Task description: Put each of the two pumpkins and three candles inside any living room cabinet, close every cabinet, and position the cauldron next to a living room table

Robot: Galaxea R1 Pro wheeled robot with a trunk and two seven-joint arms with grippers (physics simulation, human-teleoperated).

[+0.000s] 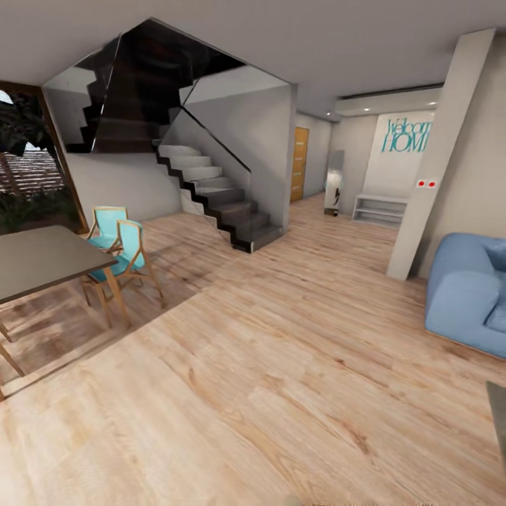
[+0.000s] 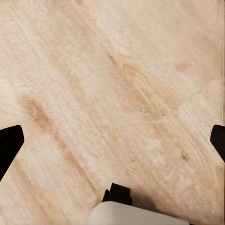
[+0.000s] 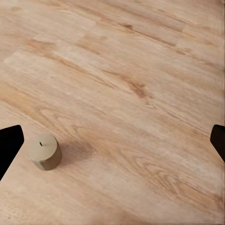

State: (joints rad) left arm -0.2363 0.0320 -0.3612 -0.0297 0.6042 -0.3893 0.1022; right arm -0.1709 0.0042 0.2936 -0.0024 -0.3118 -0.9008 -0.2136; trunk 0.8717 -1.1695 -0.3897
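Note:
One candle (image 3: 45, 151), a short beige-grey cylinder with a small wick, stands upright on the wooden floor in the right wrist view. My right gripper (image 3: 112, 140) hangs above the floor, open, its dark fingertips (image 3: 9, 143) spread wide, and the candle lies close to one of them. My left gripper (image 2: 112, 140) is open too, over bare floorboards, with nothing between its fingertips (image 2: 9, 143).
In the head view a dark dining table (image 1: 42, 260) with teal chairs (image 1: 123, 249) stands at the left. A staircase (image 1: 211, 190) rises at the back. A blue sofa (image 1: 467, 292) and a pillar (image 1: 429, 176) are at the right. A grey corner (image 1: 497, 418) shows low right.

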